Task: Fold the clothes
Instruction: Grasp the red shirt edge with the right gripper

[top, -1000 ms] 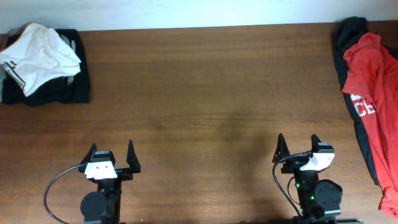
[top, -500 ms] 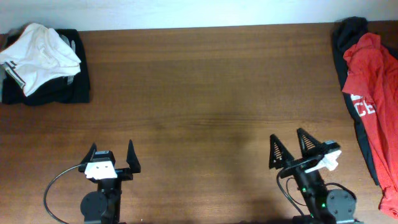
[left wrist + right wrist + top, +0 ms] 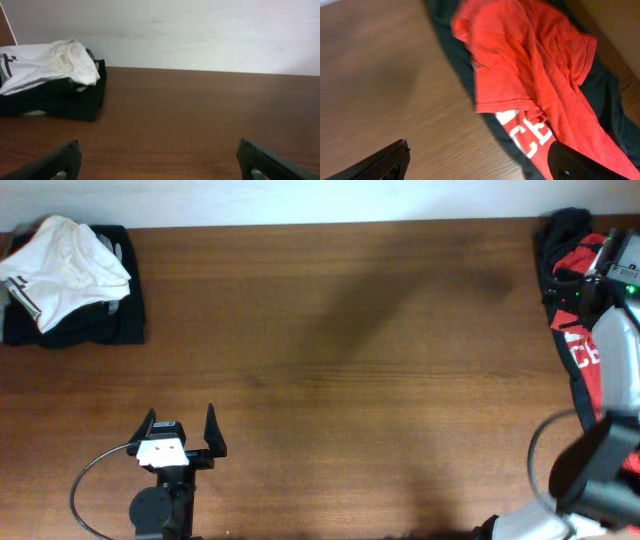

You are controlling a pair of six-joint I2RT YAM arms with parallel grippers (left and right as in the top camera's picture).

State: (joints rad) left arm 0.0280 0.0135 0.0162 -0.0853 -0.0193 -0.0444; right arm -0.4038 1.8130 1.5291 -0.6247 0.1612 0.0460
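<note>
The red-orange T-shirt [image 3: 530, 65] with white block lettering lies crumpled on a dark garment [image 3: 445, 35] at the table's right edge. In the overhead view my right arm partly covers the shirt [image 3: 583, 370]. My right gripper [image 3: 480, 170] is open and empty, held above the shirt's left hem and lettering, not touching it. It also shows in the overhead view [image 3: 580, 275] at the far right. My left gripper [image 3: 180, 435] is open and empty near the front edge, far from the shirt. Its fingers [image 3: 160, 167] frame bare wood.
A white garment [image 3: 60, 265] lies on a black folded pile [image 3: 120, 325] at the back left corner, also in the left wrist view [image 3: 45, 65]. A pale wall [image 3: 200, 30] runs behind the wooden table [image 3: 330, 380]. The dark garment [image 3: 550, 240] reaches the right edge.
My right arm has swung from the front edge up to the far right, over the red T-shirt. Its gripper stays open. The left arm has not moved.
</note>
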